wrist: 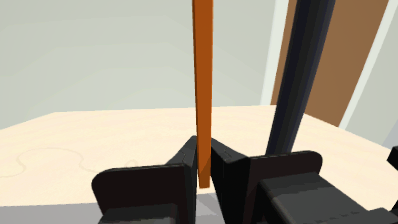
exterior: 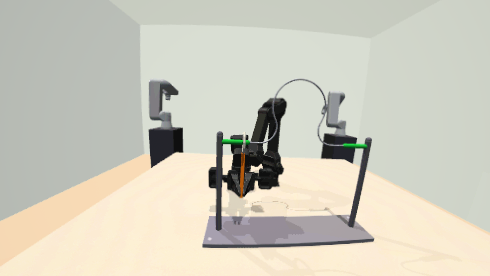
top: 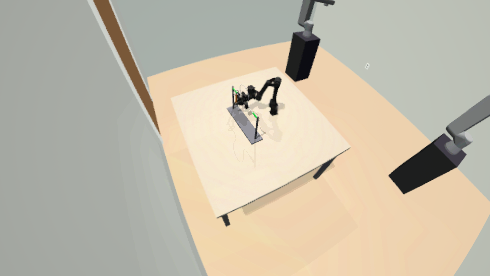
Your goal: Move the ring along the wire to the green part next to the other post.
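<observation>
The ring [exterior: 244, 136] shows nearly edge-on in the exterior view, around the left green part [exterior: 230, 141], close to where the grey wire [exterior: 300, 79] starts. Its orange handle [exterior: 242, 172] [wrist: 203, 75] hangs straight down. My gripper [exterior: 241, 192] [wrist: 199, 139] is shut on the lower end of the handle, with a finger on each side. The left post [exterior: 219, 185] [wrist: 302, 65] stands just beside the handle. The other green part [exterior: 356, 146] [top: 255, 115] meets the right post [exterior: 361, 185] [top: 257, 128]. Whether the ring touches the wire is too small to tell.
The posts stand on a grey base plate [exterior: 320, 235] [top: 245, 125] on the table [top: 290, 145]. The grey wire rises in a tall arch between the green parts, with bends at both sides. Two grey arms on dark pedestals [top: 302, 57] [top: 425, 165] stand beyond the table.
</observation>
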